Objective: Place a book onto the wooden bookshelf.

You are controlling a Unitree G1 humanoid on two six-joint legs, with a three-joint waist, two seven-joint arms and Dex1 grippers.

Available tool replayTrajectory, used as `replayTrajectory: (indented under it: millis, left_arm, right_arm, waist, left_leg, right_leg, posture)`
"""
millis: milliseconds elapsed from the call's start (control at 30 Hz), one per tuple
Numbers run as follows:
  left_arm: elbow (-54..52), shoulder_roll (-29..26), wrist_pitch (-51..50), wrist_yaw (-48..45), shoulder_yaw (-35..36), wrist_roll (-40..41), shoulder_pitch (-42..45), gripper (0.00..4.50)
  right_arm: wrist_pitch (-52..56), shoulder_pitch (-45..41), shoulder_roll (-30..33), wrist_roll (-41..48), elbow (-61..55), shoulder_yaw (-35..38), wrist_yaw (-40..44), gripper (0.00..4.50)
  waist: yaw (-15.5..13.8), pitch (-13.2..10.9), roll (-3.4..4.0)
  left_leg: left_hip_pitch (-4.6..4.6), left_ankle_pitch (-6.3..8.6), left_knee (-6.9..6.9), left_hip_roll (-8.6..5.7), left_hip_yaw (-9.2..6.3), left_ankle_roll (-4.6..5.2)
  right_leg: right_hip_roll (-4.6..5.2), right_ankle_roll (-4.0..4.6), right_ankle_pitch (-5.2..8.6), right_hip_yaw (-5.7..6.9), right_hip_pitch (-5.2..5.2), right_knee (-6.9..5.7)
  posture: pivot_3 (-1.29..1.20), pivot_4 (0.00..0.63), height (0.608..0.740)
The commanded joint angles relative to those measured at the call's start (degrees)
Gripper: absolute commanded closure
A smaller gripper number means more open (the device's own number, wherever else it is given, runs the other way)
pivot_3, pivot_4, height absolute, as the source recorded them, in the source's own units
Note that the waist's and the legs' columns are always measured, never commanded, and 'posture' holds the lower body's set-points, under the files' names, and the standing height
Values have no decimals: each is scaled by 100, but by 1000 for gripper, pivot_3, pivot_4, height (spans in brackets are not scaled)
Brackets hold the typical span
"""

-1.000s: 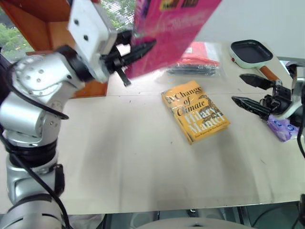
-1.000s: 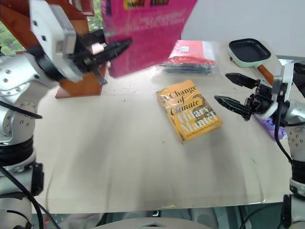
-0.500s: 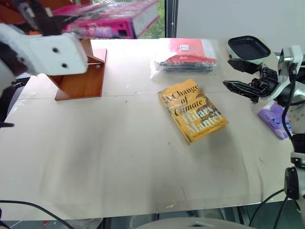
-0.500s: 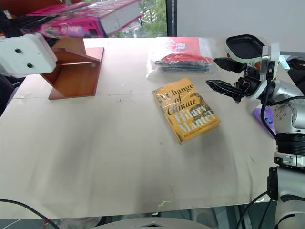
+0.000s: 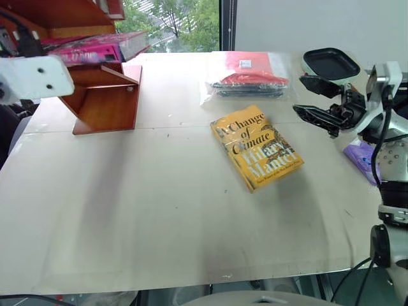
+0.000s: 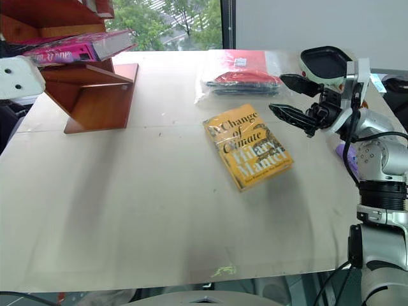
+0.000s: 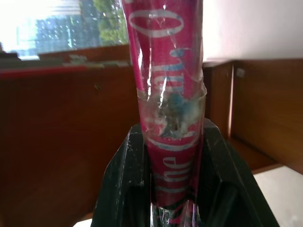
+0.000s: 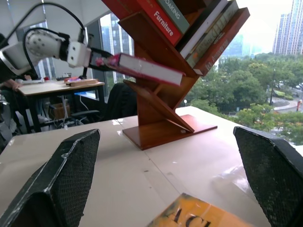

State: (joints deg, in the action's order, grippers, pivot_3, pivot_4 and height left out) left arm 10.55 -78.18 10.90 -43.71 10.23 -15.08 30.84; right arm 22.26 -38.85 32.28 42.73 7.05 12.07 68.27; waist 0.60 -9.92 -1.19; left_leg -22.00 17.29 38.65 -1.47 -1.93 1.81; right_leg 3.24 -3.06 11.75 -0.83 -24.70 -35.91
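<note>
The left tool (image 7: 173, 189) is clamping the magenta-pink book (image 6: 83, 48) by its spine, holding it flat at the wooden bookshelf (image 6: 89, 89), above a slanted board. Placing step; next likely calls for sliding in, then releasing. The right tool (image 6: 290, 95) is hanging wide over the counter (image 6: 159, 210).

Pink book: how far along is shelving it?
Done: the pink book is lifted and brought to the wooden bookshelf. In hand: the left tool grips its spine, holding it flat among the slanted boards. Left: set it down and release.
</note>
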Motion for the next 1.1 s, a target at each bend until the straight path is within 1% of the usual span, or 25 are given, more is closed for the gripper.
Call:
replayTrajectory:
  millis: [33, 200, 233, 267, 367, 467, 567, 633, 733, 800, 867, 933, 1000, 1033, 1100]
  left_arm:
    - [502, -60, 163, 82, -259, -158, 508, 3904]
    - [1259, 73, 275, 116, -681, -317, 1050, 3904]
    - [1372, 85, 269, 157, -739, -375, 1142, 2894]
    - [1483, 87, 262, 194, -796, -429, 1239, 2721]
    - [1673, 48, 173, 283, -862, -555, 1456, 1460]
    - [1688, -22, 92, 283, -793, -550, 1423, 16]
    - [1531, -62, 69, 381, -620, -473, 1221, 16]
    - [1238, -7, 32, 583, -279, -299, 1016, 16]
    - [635, 312, 132, 1264, 564, -30, 648, 16]
    - [-14, 724, -8, 1412, 1178, 391, 331, 16]
    - [-887, 1337, -350, 1208, 1641, 1305, 6, 16]
    - [-1865, 2001, -837, 959, 1832, 2398, -455, 16]
    - [-2690, 2602, -1616, 819, 1784, 3317, -1113, 16]
    - [-2941, 2768, -1911, 776, 1771, 3558, -1351, 16]
    - [-3530, 3093, -2595, 531, 1495, 4132, -2275, 16]
  right_arm:
    - [-42, 101, 18, 91, -360, 191, -128, 0]
    - [-76, 291, -4, 106, -534, 229, -258, 0]
    - [-85, 309, -5, 105, -548, 228, -269, 0]
    - [-85, 327, -3, 112, -570, 229, -285, 0]
    - [-91, 381, 8, 111, -614, 242, -325, 0]
    - [-86, 436, 24, 113, -636, 259, -339, 0]
    - [-87, 458, 36, 104, -623, 245, -330, 0]
    - [-85, 438, 52, 96, -582, 239, -309, 0]
    - [-61, 470, 76, 98, -499, 282, -322, 0]
    - [-3, 629, 128, 106, -410, 381, -361, 0]
    - [-230, 986, 336, -203, -248, 337, -127, 0]
    - [-593, 1338, 487, -540, 19, 310, 20, 0]
    - [-1353, 1609, 538, -1124, 486, 244, -88, 0]
    - [-1681, 1674, 535, -1335, 667, 219, -134, 0]
    - [-2241, 1878, 570, -1840, 1125, 93, -286, 0]
  waist:
    - [4, 0, 0]
    - [18, 1, -2]
    - [24, 1, -2]
    - [38, 1, -2]
    - [51, 2, -3]
    - [39, 2, -3]
    - [38, 2, -4]
    - [38, 2, -4]
    - [27, 4, -8]
    - [0, 7, -13]
    - [-38, 11, -17]
    - [-60, 15, -15]
    - [-64, 30, -4]
    - [-49, 31, -5]
    - [7, 30, -5]
  left_leg:
    - [-3, 0, 0, 0, -2, 0]
    - [-9, 0, 0, -3, -2, 1]
    - [-9, 0, 0, -3, -1, 1]
    - [-8, 0, 0, -3, -1, 1]
    - [-4, 0, 1, -2, 0, 0]
    - [-2, 0, 8, 0, -2, 0]
    - [-3, 0, 24, 0, 0, 1]
    - [-3, 1, 33, -1, 2, 1]
    - [-5, 1, 49, 4, -1, 1]
    - [-4, 1, 53, 4, -3, 1]
    - [-5, 1, 56, 2, -6, 1]
    - [-3, 1, 58, -3, -3, 2]
    - [-1, 4, 60, -6, 1, 6]
    - [2, 8, 70, -12, 7, 13]
    - [4, 8, 68, -14, 13, 13]
  right_leg:
    - [0, 0, 0, 3, 0, -4]
    - [-2, -1, 0, 6, -2, -5]
    - [-2, -1, 0, 5, -3, -5]
    - [-2, -1, 0, 5, -3, -6]
    - [-9, -1, 0, 3, -3, -17]
    - [-9, -1, 0, 4, -3, -29]
    - [-7, -1, 0, 1, -2, -41]
    - [-6, -1, 0, -2, -3, -50]
    - [-4, -1, 0, 0, -3, -60]
    - [1, -1, 0, 0, -3, -64]
    - [12, -1, 0, 5, -2, -66]
    - [43, -1, 0, 4, 2, -65]
    - [54, -2, -1, 5, 5, -65]
    - [66, -1, 0, 6, 3, -73]
    - [66, -2, 0, 0, 0, -68]
  posture:
    - [0, 150, 740]
    - [0, 150, 740]
    - [0, 150, 740]
    - [0, 150, 740]
    - [0, 150, 740]
    - [0, 150, 740]
    - [0, 150, 740]
    - [0, 150, 740]
    - [0, 150, 740]
    - [0, 150, 740]
    - [0, 150, 740]
    - [0, 150, 740]
    - [0, 150, 740]
    - [0, 150, 740]
    - [0, 150, 740]
